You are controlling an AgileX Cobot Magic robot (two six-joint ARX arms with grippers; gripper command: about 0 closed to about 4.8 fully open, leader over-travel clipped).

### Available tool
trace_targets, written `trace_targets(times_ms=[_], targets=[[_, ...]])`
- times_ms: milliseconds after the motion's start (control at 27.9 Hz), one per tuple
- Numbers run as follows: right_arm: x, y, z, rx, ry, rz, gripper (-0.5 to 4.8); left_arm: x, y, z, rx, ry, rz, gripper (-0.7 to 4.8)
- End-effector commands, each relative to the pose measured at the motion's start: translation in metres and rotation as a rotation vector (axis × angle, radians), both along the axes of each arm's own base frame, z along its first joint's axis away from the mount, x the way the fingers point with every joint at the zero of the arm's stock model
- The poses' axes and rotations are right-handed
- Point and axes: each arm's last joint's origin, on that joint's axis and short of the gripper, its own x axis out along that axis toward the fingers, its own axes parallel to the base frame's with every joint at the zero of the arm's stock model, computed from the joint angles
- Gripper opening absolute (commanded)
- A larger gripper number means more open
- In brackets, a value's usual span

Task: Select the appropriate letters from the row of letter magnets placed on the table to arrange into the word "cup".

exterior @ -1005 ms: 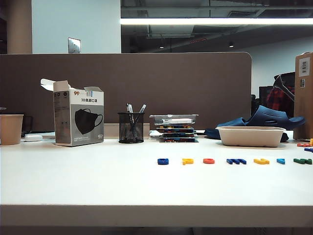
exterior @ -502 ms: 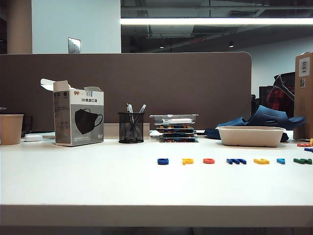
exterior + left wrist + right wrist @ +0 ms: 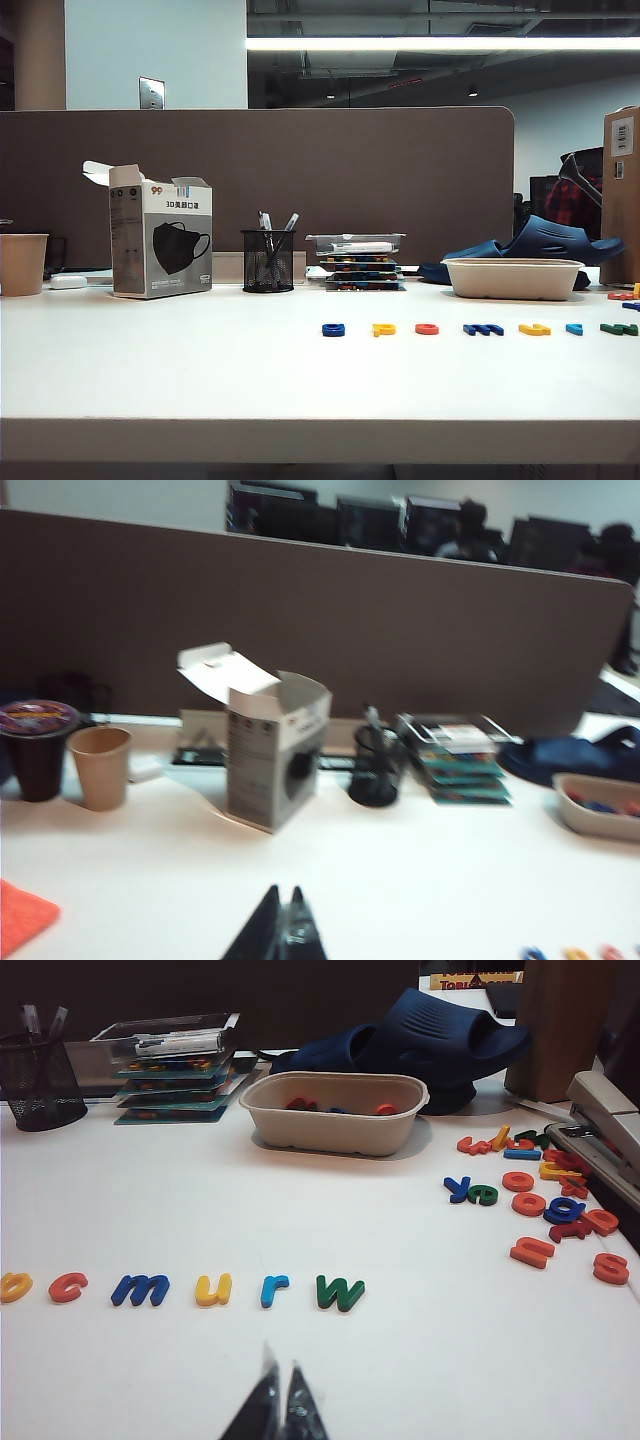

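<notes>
left tool [image 3: 283, 920]: low at the near edge of its wrist view, above the bare white surface [image 3: 180, 370]; tips look pressed together, holding nothing; absent from the exterior view.
right tool [image 3: 277, 1400]: above the surface just in front of the row, nearest the "r" and "w"; clenched, nothing in it.
row of letter magnets [image 3: 480, 329]: one line on the right half of the surface, in front of the beige tray [image 3: 335, 1110]; none picked yet.
c [image 3: 68, 1286]: red, second from the row's visible left end in the right wrist view, its opening facing along the row towards the dark blue m [image 3: 140, 1288].
u [image 3: 213, 1288]: yellow, between the m and the light blue r [image 3: 273, 1289], open side facing the tray.
p [image 3: 383, 328]: yellow-orange; only its bowl shows in the right wrist view, so its stem direction is unclear.
long axis: the row runs across the surface, parallel to its front edge.
risk: letters sit close, so a wide pinch could drag a neighbour; thin flat plastic may slip; the loose pile [image 3: 545, 1195] holds another red u-like letter that could be mistaken.
</notes>
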Motion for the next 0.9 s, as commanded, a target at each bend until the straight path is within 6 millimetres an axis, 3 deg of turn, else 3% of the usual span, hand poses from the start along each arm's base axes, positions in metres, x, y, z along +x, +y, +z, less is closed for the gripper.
trace_targets(times_ms=[36,467,682,897], targets=[[0.000,0.000,0.000,-0.004,-0.020,0.003,0.13,-0.006,-0.002,0.022,0.006,0.037,-0.069,-0.05],[0.000,0.000,0.000,-0.004,-0.020,0.003,0.13,-0.007,-0.005,0.124,-0.015,0.353,-0.180,-0.05],[0.000,0.000,0.000,-0.004,-0.019,0.003,0.13,-0.002,-0.010,0.178,-0.193,0.502,-0.326,-0.05],[0.000,0.000,0.000,-0.005,-0.020,-0.001,0.13,0.006,-0.016,0.195,-0.265,0.574,-0.447,-0.05]])
